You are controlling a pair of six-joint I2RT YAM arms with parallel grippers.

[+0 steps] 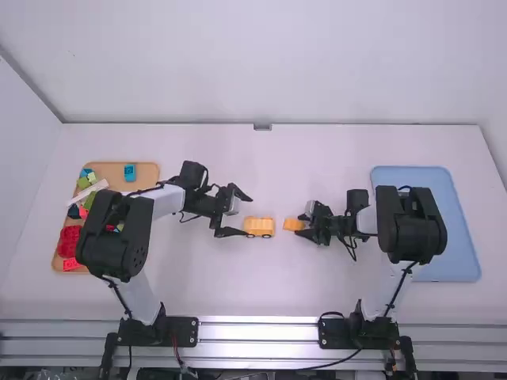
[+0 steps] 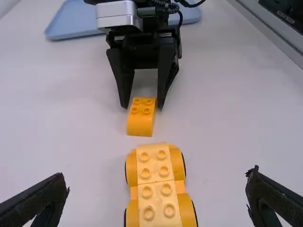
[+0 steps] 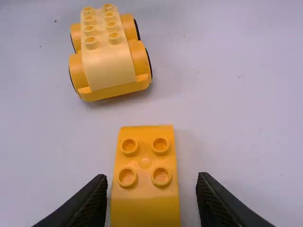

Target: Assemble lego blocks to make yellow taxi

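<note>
Straddling the orange block (image 3: 144, 203), the jaws of the right arm (image 1: 412, 226) are standing parted, probably for squeezing its sides. Nearby on the desk (image 1: 277, 285), the wheeled base (image 1: 259, 227) is sitting upright; the left arm (image 1: 127, 233) is holding its jaws wide, perhaps for steadying it. Each wrist view's lower edge is cropping one piece's end.

"What's in the left tray (image 1: 111, 171)?"
"Blocks (image 1: 129, 172). The car base (image 1: 259, 227) lies right of that tray."
"And the loose block (image 1: 293, 224)?"
"Just right of the car base, left of the right tray (image 1: 458, 229)."
</note>
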